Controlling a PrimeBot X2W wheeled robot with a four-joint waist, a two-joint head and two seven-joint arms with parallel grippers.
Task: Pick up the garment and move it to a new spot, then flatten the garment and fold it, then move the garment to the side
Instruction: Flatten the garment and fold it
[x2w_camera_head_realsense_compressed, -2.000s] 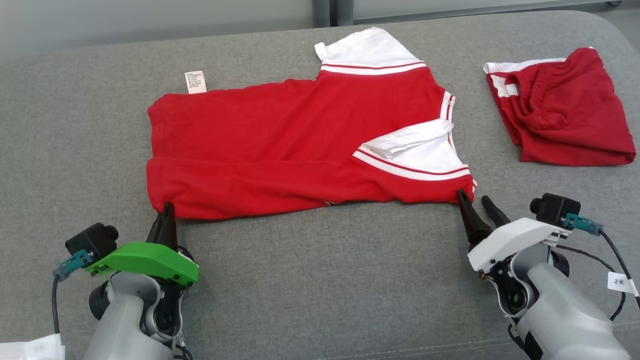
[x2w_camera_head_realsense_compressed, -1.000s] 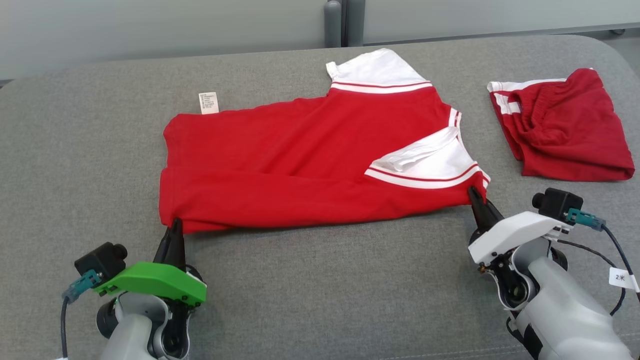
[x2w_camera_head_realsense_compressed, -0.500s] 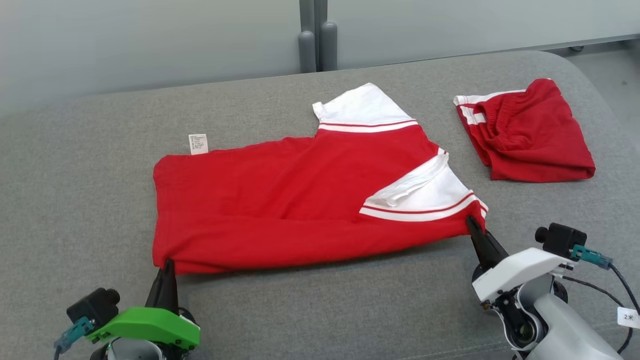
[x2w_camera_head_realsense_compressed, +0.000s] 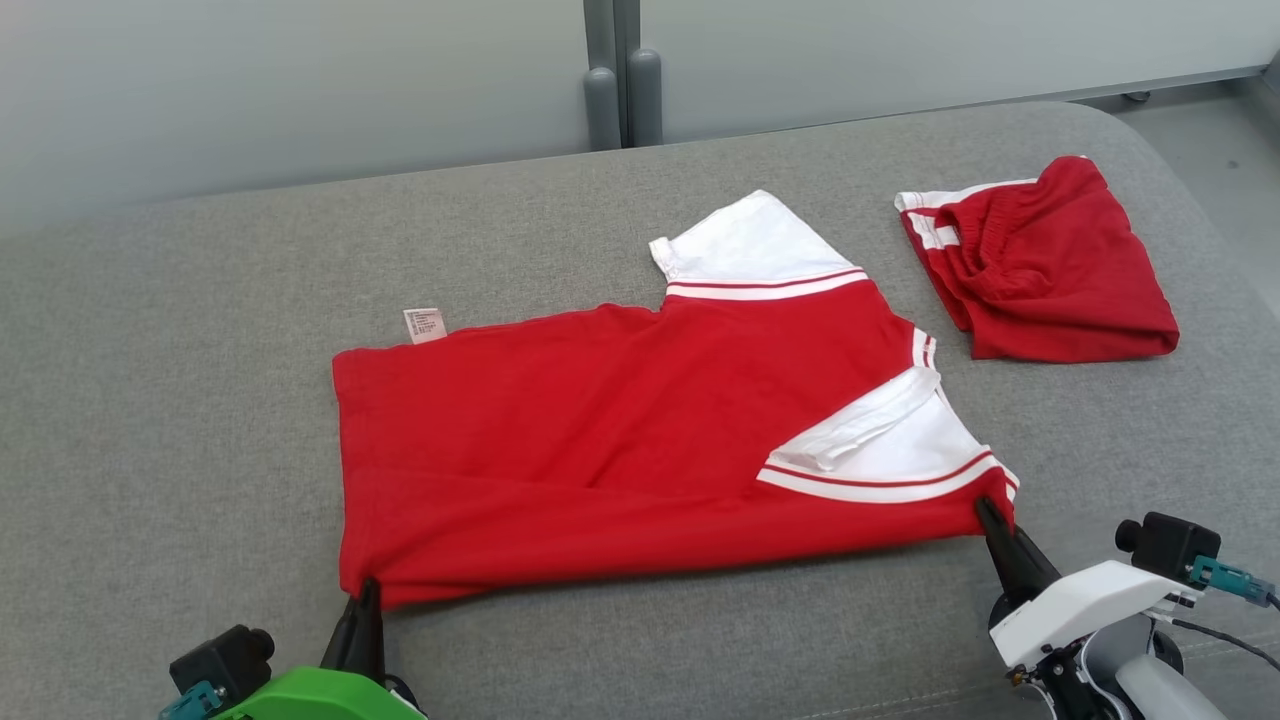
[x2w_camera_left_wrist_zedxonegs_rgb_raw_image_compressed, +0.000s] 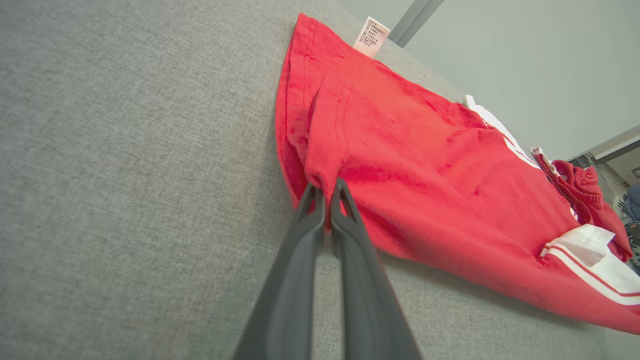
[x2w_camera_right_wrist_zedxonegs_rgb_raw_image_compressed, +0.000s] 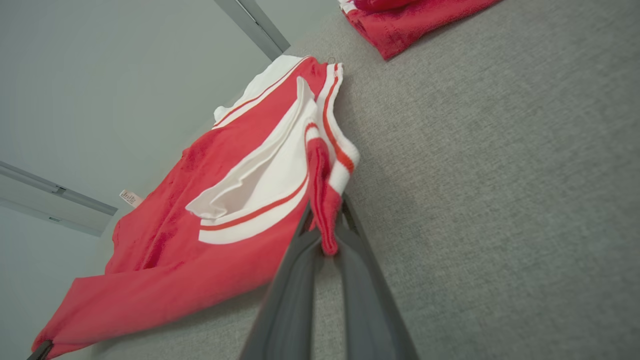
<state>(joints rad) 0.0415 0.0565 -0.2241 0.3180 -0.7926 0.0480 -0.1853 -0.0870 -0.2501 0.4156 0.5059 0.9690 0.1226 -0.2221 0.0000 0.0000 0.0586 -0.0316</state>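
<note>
The garment is a red shirt with white, red-striped sleeves, lying partly folded on the grey cushion. My left gripper is shut on its near left corner, where the red hem bunches between the fingertips. My right gripper is shut on the near right corner beside the white sleeve, and a fold of red and white cloth hangs over its dark fingers. The near edge of the garment is lifted slightly off the cushion between the two grippers.
A second red garment with white trim lies crumpled at the far right of the grey cushion. A white care label sticks out at the shirt's far left edge. A pale wall with a grey post stands behind.
The head view has shifted. Both grippers, holding the near corners, have drawn the shirt toward me, and they now sit lower in the picture. The far sleeve lies farther from the back edge.
</note>
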